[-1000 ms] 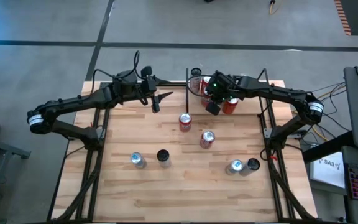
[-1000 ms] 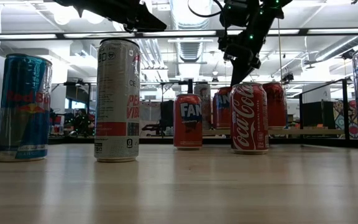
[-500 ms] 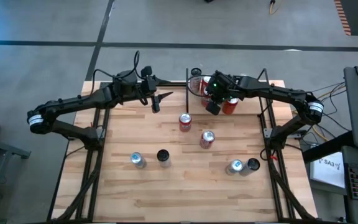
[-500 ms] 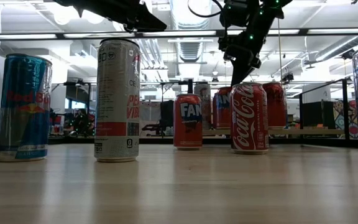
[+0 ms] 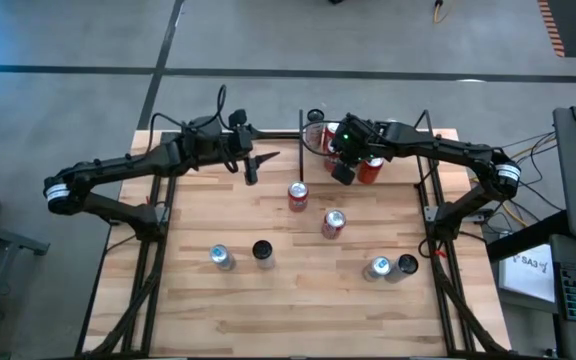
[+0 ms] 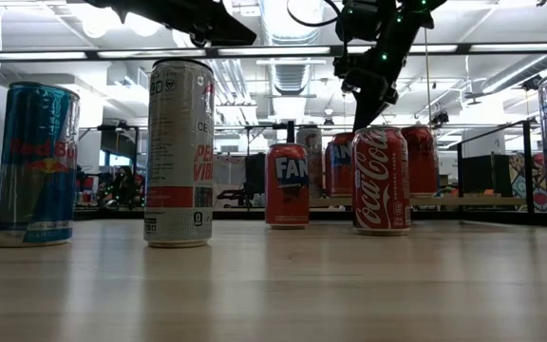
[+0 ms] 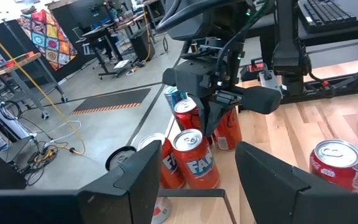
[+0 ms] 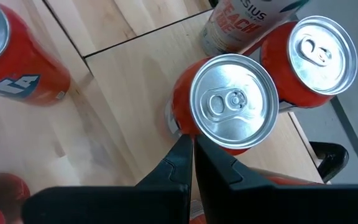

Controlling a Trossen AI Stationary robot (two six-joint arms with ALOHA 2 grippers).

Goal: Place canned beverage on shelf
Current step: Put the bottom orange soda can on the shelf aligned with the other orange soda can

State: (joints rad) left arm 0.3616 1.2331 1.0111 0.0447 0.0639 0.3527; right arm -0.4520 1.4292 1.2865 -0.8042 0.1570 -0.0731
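Observation:
The shelf [image 5: 398, 172], a light-wood board edged by black rods, stands at the table's far middle and bears several cans. My right gripper [image 5: 342, 175] hangs shut just above an orange can [image 8: 234, 102] on the shelf [image 8: 135, 93], and I see no contact. A second orange can [image 8: 316, 53] and a white can [image 8: 247, 18] stand behind it. My left gripper [image 5: 264, 165] floats open, nothing between its fingers, left of the shelf and pointing at it [image 7: 191, 186]. A Fanta can [image 6: 288, 185] and a Coca-Cola can [image 6: 380, 180] stand upright on the tabletop.
Nearer the front edge stand a blue can [image 6: 34, 163], a tall white can [image 6: 179, 152] and two more cans at the right [image 5: 378, 267]. The shelf's upright posts [image 5: 301, 130] rise beside the right gripper. Bare wood lies between the cans.

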